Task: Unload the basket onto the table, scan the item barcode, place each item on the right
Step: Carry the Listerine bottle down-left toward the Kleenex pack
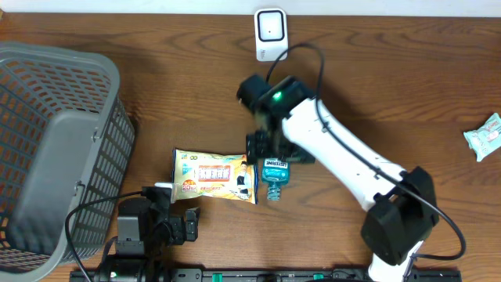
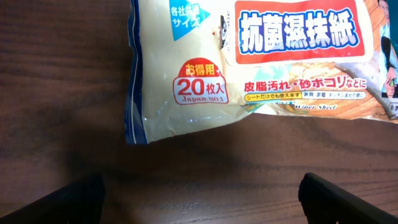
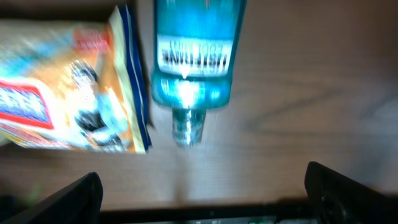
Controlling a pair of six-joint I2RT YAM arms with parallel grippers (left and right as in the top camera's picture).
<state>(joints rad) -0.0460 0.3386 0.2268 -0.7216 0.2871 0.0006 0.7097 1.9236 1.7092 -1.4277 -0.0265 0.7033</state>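
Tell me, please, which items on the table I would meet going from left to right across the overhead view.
gray mesh basket → wet wipes packet → blue bottle → small pale packet at the right edge

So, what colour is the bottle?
The bottle is translucent teal blue, clearest in the right wrist view.
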